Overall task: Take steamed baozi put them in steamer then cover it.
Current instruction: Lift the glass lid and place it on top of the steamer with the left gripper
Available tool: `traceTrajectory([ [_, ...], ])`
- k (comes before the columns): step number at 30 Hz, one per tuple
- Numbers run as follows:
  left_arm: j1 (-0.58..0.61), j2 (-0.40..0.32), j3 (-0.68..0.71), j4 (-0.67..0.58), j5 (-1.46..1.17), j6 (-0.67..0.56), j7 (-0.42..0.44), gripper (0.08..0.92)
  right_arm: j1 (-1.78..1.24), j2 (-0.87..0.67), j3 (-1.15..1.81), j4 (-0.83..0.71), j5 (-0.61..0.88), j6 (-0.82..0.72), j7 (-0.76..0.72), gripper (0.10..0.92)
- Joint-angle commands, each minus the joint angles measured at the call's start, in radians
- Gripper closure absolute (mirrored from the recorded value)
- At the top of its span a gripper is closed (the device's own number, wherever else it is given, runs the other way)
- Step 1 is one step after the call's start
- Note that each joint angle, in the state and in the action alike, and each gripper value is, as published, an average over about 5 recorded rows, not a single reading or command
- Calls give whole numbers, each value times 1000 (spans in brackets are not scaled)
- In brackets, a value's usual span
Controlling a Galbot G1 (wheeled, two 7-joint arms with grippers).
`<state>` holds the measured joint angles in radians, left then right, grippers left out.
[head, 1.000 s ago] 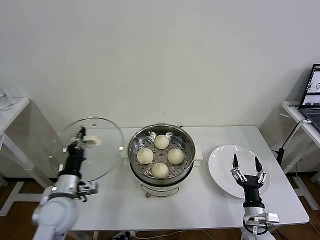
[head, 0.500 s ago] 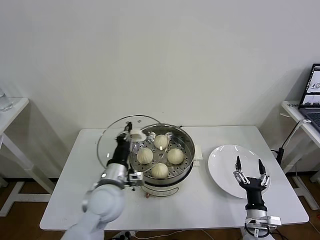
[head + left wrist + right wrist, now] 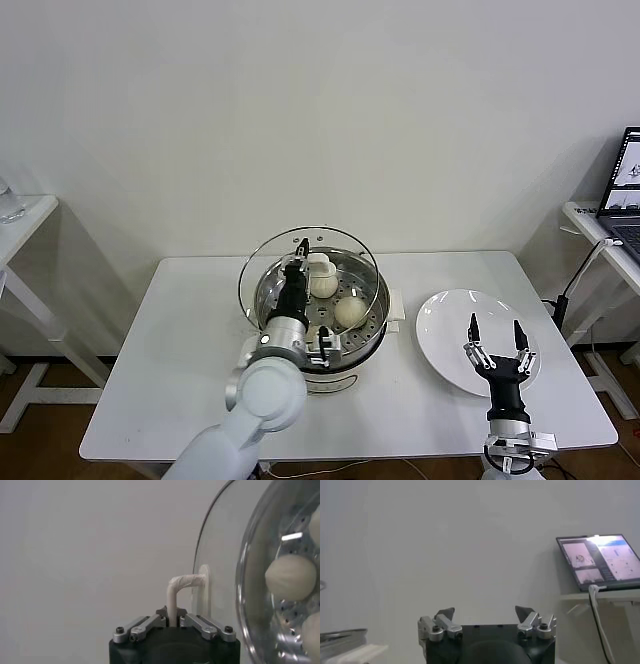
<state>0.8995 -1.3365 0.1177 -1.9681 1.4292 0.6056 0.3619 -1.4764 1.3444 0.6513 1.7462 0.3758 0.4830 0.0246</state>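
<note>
Two grippers on your screen: left gripper point(image 3: 300, 262) is clamped on the glass lid point(image 3: 313, 285) handle point(image 3: 180, 591), lid tilted over the steamer point(image 3: 372, 325), baozi point(image 3: 349, 310) beneath it. Right gripper point(image 3: 494, 332) hangs fully spread, holding nothing, over the white plate point(image 3: 440, 330) on the bench point(image 3: 180, 380).

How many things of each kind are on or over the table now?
baozi: 3 seen, maybe more hidden
steamer: 1
lid: 1
plate: 1
Total: 6
</note>
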Motion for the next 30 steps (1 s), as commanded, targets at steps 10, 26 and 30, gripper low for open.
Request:
traceTrajectory([
  [10,-20,-131,22,166,152,-10,18,804,-4,9,4,-14,-20,9,1,203],
  [26,2,-183,-3,223,177,-22,-1,804,1,9,-2,-27,-29,12,0,203],
  [30,12,-185,-8,226,177,-24,-3,804,2,7,-3,-30,-29,13,-1,203],
])
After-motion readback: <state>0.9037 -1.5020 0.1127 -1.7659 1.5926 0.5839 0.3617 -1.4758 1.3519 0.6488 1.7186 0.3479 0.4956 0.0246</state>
